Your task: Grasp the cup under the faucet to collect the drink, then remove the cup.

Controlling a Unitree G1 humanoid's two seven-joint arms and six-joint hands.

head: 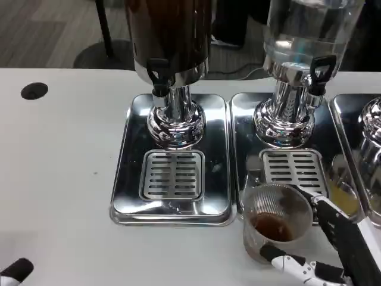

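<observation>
Ribbed clear plastic forms the cup (277, 221), which is seen standing on the white table (59, 179) just in front of the near edge of the right-hand steel tray (247, 149), with a shallow pool of dark drink in its bottom. It is held by the right hand (318, 247): one finger is laid along its right side and another is curled under its near wall, so that the cup is clasped between them. The cup is no longer below any faucet; the black tap (320, 72) of the clear dispenser (309, 30) is farther back and up, above the slotted drip grille (293, 170). To the left, a dark-filled dispenser (169, 36) is mounted over a second tray (172, 202), its own tap (158, 74) hanging free. At the near left corner only the tip of the left hand (16, 271) is caught, and whether its fingers are spread or closed cannot be told. Judging by the drink already collected and the cup's place off the tray, the removal step appears to be under way. What is called for next is a level, steady carry clear of the tray lip, so that nothing is spilled, and then a gentle release.
</observation>
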